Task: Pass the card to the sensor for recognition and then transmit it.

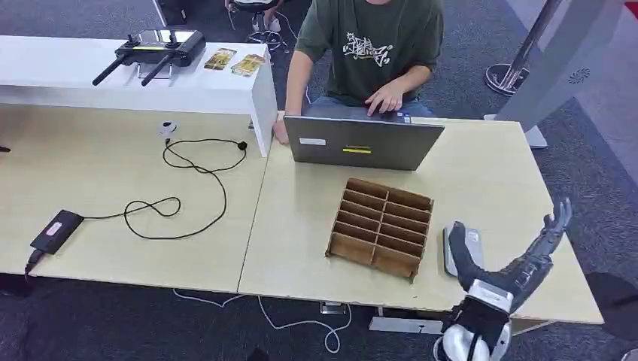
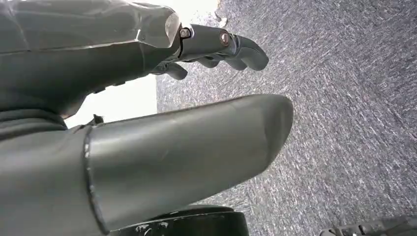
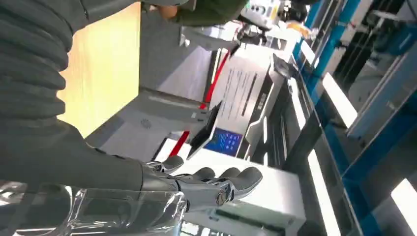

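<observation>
Card-like grey slab (image 1: 460,248) is lying flat on the table (image 1: 489,173) just right of the divider box (image 1: 381,226), beside the right hand (image 1: 519,263) hovering open and empty, needing a low, edge-on pinch.

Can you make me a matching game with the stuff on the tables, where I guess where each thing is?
Things:
1. laptop
2. wooden divider box
3. black cable
4. right hand

Places:
A. looping across the left table
B. in front of the person, lid up
C. raised over the table's right end
D. middle of the right table

Pairs: 1-B, 2-D, 3-A, 4-C
</observation>
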